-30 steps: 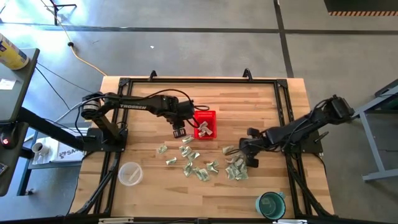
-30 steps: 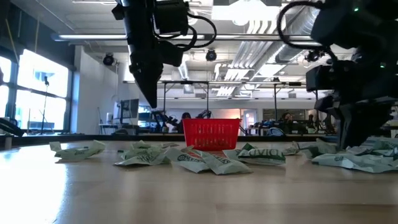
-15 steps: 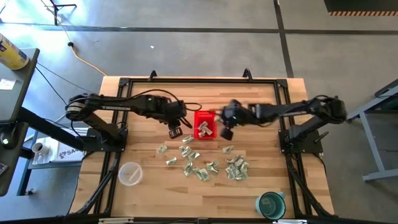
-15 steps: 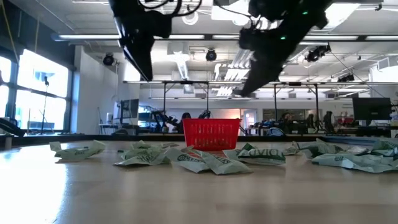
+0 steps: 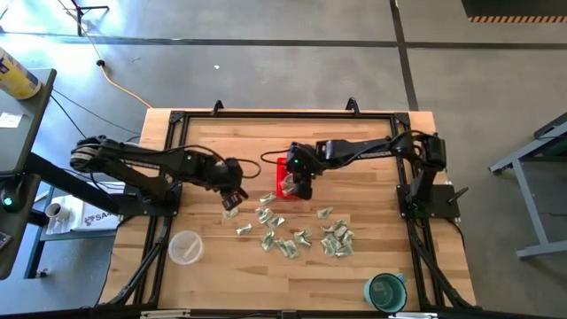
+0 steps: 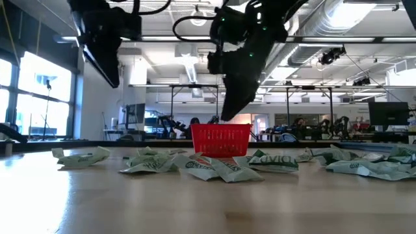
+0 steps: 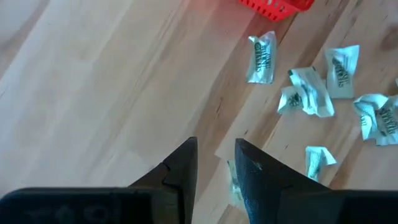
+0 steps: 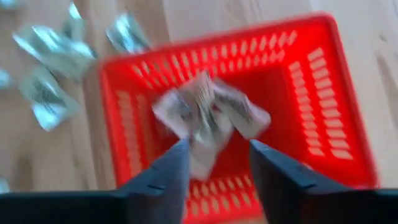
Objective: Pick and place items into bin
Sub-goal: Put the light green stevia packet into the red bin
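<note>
The red basket (image 5: 283, 163) stands mid-table, with pale wrapped pieces (image 8: 208, 115) lying inside it. My right gripper (image 5: 299, 184) hangs just above the basket, open, fingers apart (image 8: 217, 155) and pointing down into it. Several green-and-white pieces (image 5: 283, 241) lie flat on the wood nearer the table's near edge. My left gripper (image 5: 232, 197) is open (image 7: 216, 155), left of the basket and above the leftmost piece (image 5: 230, 212). That piece (image 7: 233, 184) peeks out between the fingers. In the low view the basket (image 6: 221, 140) sits behind the pieces (image 6: 214, 166).
A clear plastic cup (image 5: 185, 247) stands near the table's near-left corner and a teal cup (image 5: 386, 291) near its near-right corner. A second cluster of pieces (image 5: 337, 241) lies right of centre. Bare wood lies along the far side, inside the black frame (image 5: 283, 114).
My right gripper has risen from the right-hand cluster and swung toward the table's left and far side, ending over the red basket. My left gripper has drawn away from the basket toward the table's left and near edge, ending above the leftmost piece.
</note>
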